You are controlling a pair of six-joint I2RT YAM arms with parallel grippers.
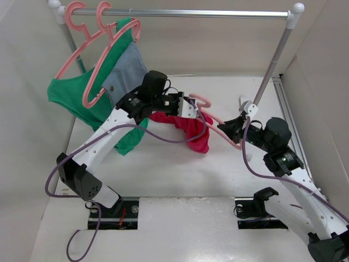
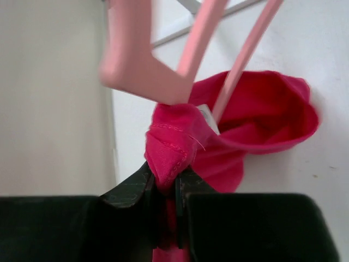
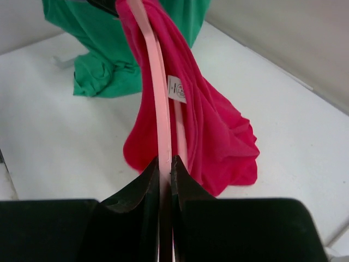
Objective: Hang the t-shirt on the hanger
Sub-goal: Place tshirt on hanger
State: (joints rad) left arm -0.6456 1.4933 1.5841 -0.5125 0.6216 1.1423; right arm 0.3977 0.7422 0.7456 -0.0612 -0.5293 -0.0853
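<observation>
- The left claw (image 2: pixel 163 183) is clamped on a bunched fold of the t-shirt (image 2: pixel 262 114) at the bottom centre of the left wrist view, with red cloth filling the gap between its jaws.
- The right claw (image 3: pixel 165 164) is closed around a thin bar of the hanger (image 3: pixel 160 109), which runs up the middle of the right wrist view.
- In the top view the t-shirt hangs crumpled at frame centre, draped on the hanger between the two claws, over the white bench (image 1: pixel 163 174).
- I cannot tell whether its lower edge touches the bench.
- Its white label (image 3: pixel 176 89) sits just right of the hanger bar.
- At the upper left of the top view, a green garment (image 1: pixel 68 98) and a grey-blue garment (image 1: pixel 126 71) hang from the rail (image 1: pixel 185 12).
</observation>
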